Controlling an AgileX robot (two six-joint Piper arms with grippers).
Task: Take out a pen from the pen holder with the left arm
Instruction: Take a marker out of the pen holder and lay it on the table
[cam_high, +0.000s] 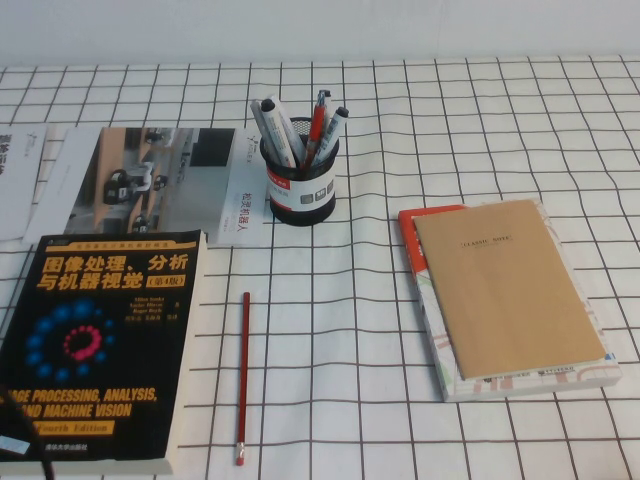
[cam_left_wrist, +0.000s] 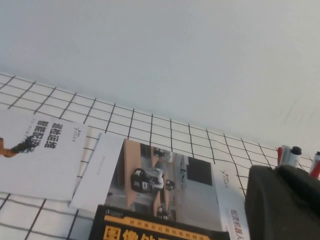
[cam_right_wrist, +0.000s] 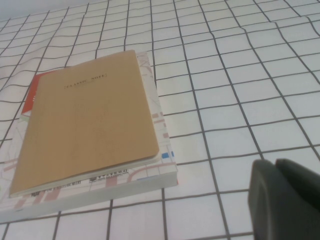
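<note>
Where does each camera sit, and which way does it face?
High view: raised on the robot's side, angled down at the gridded white tablecloth, black mesh pen holder, red pencil; neither gripper shows.
Left wrist view: on the left arm, low at table's left, facing the glossy photo brochure and white wall; left gripper, jaws shut, at frame edge.
Right wrist view: on the right arm, facing the tan notebook; right gripper at frame edge.
Shared: high and left wrist, the brochure; high and right wrist, the notebook.

Office desk (cam_high: 350, 330): textbook (cam_high: 95, 350), brochures (cam_high: 150, 180), notebook (cam_high: 505, 290) and pen holder (cam_high: 302, 192).
</note>
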